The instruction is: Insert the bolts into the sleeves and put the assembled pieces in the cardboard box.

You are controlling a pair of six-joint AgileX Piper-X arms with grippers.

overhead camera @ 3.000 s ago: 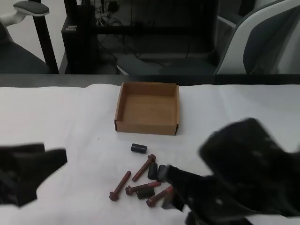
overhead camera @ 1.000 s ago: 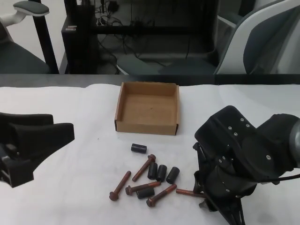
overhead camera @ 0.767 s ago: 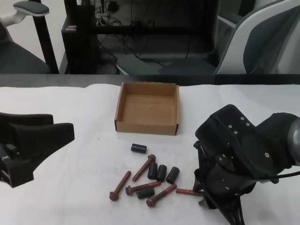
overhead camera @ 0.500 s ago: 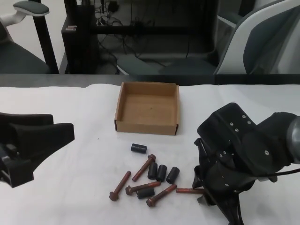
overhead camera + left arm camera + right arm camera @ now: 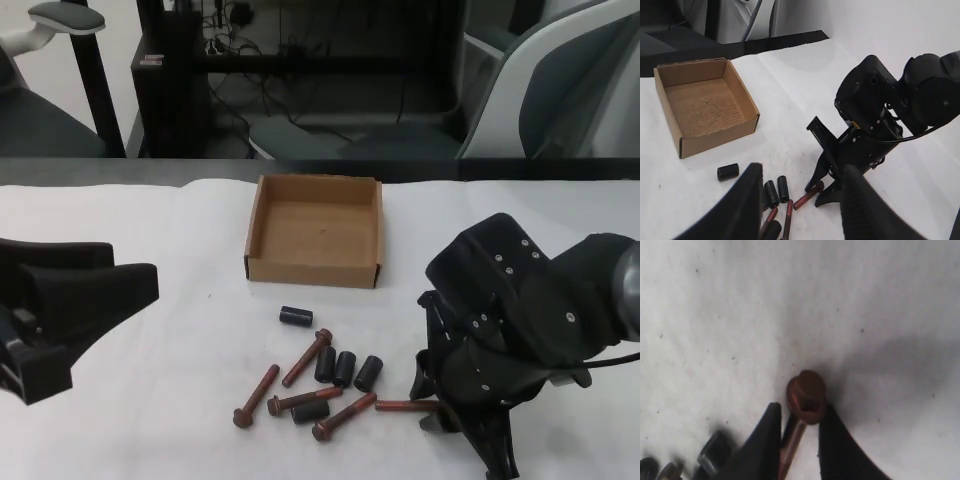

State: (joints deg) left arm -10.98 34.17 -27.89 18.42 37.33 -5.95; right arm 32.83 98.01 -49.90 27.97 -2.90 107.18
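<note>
Reddish-brown flanged bolt (image 5: 403, 406) lies flat on the white cloth (image 5: 150, 230), just beside the loose pile. Its long axis runs crosswise to the bench, and its head end sits under the right arm's black two-fingered gripper (image 5: 801, 409). That gripper straddles the shank just behind the head, its fingers narrowly parted. One finger touches the shank and a dark gap shows at the other, so the bolt seems not yet pinched. The left arm's gripper (image 5: 802, 169) hangs spread, well apart. Short black cylindrical sleeves (image 5: 345, 368) lie near the bolt's tip, and the brown cardboard box (image 5: 262, 225) stands beyond them.
</note>
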